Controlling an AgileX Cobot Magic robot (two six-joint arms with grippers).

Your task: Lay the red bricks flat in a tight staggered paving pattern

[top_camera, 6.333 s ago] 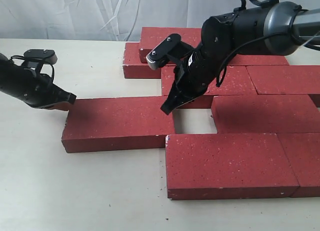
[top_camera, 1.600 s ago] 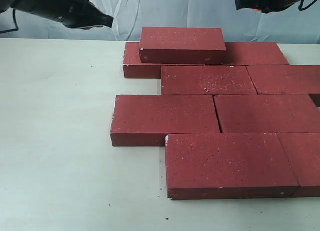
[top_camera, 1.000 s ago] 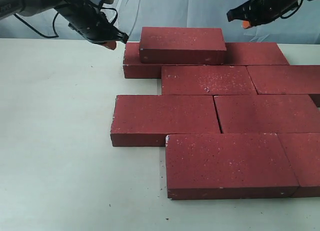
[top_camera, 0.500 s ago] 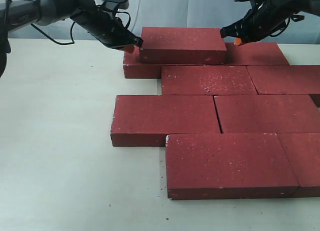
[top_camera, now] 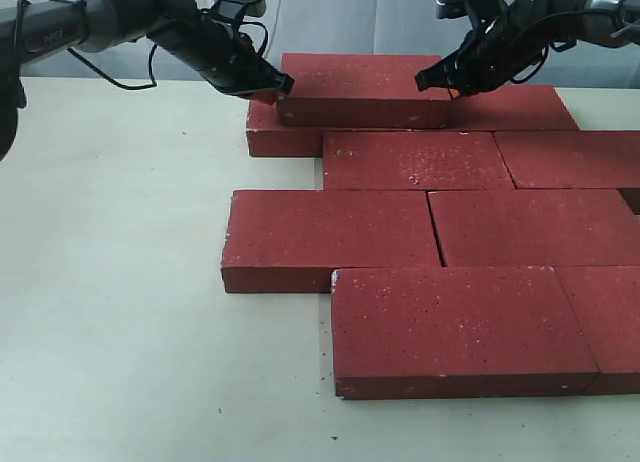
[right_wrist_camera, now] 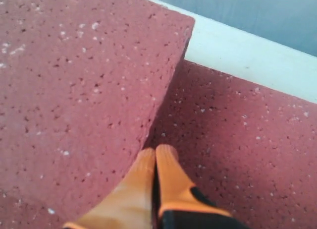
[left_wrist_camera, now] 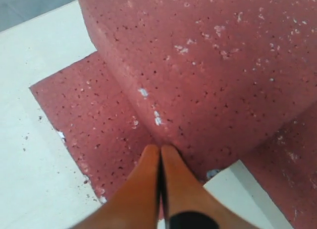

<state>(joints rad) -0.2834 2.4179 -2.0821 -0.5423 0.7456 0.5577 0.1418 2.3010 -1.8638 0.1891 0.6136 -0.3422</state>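
On the back row of the red bricks [top_camera: 430,162], in the outside view, one top brick [top_camera: 365,77] lies flat with its long side running left to right. The left gripper [top_camera: 283,88] is at its left end and the right gripper [top_camera: 440,86] at its right end, so each arm is nearest its own end. Up close in the left wrist view, the orange fingers [left_wrist_camera: 148,189] are pressed together, tips right against the foot of the top brick [left_wrist_camera: 223,65]. From the right wrist view, those fingers [right_wrist_camera: 168,174] are pressed together too, at the other end of the top brick [right_wrist_camera: 74,80], so I think it must be squeezed or slid from both ends.
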